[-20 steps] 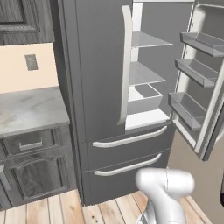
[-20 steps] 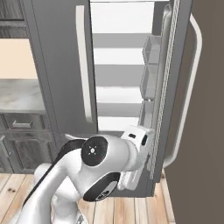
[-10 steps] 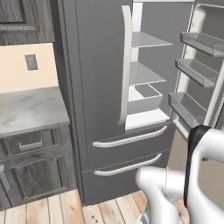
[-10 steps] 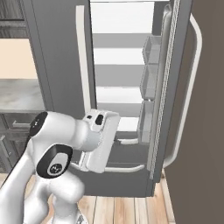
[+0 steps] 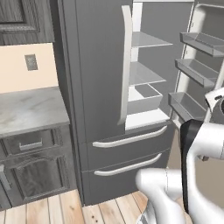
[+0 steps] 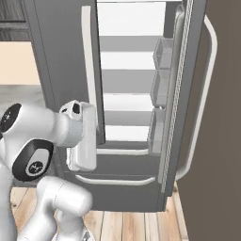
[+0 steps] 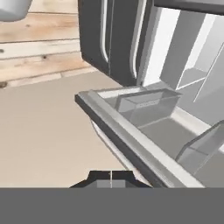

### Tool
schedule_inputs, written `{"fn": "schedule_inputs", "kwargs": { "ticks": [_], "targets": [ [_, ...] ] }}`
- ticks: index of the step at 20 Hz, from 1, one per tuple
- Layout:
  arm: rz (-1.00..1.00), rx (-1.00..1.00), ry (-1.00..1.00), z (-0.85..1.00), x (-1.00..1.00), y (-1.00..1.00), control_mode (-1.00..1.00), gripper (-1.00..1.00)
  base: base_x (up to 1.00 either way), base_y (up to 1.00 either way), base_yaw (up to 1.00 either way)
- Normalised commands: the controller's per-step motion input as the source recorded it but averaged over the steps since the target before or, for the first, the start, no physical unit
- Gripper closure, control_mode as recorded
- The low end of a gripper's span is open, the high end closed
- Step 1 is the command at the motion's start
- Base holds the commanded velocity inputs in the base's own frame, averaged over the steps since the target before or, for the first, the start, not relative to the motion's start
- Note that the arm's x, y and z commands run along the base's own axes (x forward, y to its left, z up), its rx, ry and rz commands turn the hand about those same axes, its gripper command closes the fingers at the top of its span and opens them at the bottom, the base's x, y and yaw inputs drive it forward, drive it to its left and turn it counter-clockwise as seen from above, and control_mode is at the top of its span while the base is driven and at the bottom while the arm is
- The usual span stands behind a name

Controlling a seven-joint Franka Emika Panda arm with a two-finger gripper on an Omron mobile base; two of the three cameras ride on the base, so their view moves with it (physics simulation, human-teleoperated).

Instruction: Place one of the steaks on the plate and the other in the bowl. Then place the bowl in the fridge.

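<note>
The white arm is stretched out toward the fridge, with the forearm reaching forward. The gripper [image 7: 111,177] is closed, its two dark fingertips pressed together, holding nothing.

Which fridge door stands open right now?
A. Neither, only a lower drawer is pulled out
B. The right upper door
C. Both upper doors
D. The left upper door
B: in the left base view the fridge has its right upper door swung out, showing its bins and the white shelves inside, while the left door is flush and both lower drawers sit closed.
</note>
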Motion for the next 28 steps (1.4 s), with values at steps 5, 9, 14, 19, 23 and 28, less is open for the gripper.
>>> {"fn": "schedule_inputs", "kwargs": {
  "ticks": [5,9,14,19,23,28],
  "targets": [
    [0.53,-0.34,0.09,0.0,0.0,0.94,-1.0,1.0,0.0,0.0,0.0],
    [0.53,-0.3,0.16,0.0,0.13,0.63,-1.0,1.0,0.0,0.0,0.0],
    [0.44,-0.11,0.14,-0.03,0.63,0.16,-1.0,1.0,0.0,0.0,0.0],
    [0.32,-0.05,0.01,-0.43,0.64,0.18,-1.0,1.0,0.0,0.0,0.0],
    [0.17,-0.02,0.0,-0.71,0.49,0.19,-1.0,1.0,0.0,0.0,0.0],
    [0.01,-0.01,0.0,-0.21,0.35,0.37,-1.0,-1.0,0.0,0.0,0.0]
  ]
}}
